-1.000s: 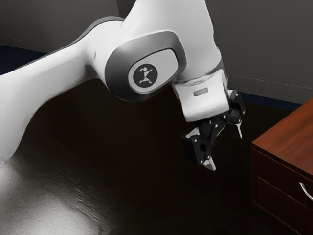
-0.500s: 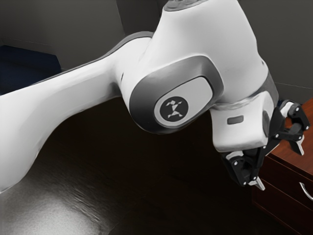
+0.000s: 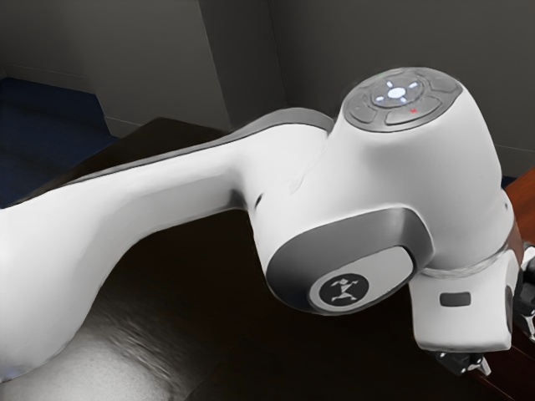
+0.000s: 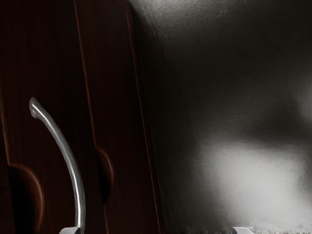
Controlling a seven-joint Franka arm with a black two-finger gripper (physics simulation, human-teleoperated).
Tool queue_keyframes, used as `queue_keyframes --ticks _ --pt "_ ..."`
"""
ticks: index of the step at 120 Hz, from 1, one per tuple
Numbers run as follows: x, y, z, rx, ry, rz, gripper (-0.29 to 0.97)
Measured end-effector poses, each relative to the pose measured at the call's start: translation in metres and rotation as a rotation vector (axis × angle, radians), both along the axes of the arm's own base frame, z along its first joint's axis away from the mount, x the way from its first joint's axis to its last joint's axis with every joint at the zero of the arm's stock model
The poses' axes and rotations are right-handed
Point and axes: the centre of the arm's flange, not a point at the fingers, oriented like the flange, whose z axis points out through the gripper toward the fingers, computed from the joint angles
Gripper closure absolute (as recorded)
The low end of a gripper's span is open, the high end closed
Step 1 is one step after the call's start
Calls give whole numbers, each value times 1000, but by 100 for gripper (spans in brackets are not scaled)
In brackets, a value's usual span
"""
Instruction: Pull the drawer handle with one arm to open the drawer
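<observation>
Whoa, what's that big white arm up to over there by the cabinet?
A white robot arm is working at opening a drawer. Its black two-finger gripper hangs close in front of the dark reddish-brown wooden drawer front, beside the curved silver metal handle. The fingers are wide apart, so the handle is not yet gripped.

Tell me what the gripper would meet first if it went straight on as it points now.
Probably the cabinet front, beside the silver handle; one finger lines up with the handle's end. Depth is unclear.

Red-brown wood-grain drawer [image 4: 48, 58], silver handle [image 4: 68, 157], white and grey arm [image 3: 167, 209].
</observation>
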Motion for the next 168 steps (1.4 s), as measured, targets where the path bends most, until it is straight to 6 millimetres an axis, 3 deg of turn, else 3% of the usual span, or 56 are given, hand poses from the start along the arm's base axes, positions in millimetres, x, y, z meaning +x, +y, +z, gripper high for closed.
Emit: queue_keyframes --ticks 16,74,96,104,124,141,168 --pt "17 -5 -21 8 -37 18 34" --pt "34 -31 -48 -41 -144 19 37" --pt "34 -34 -57 -50 -148 28 64" --pt "33 -33 -60 -51 -149 33 68" --pt "9 -27 -59 -31 -158 34 72" --pt "-24 -15 -55 -14 -177 40 76" --pt "-58 -6 -63 -19 -179 55 78"
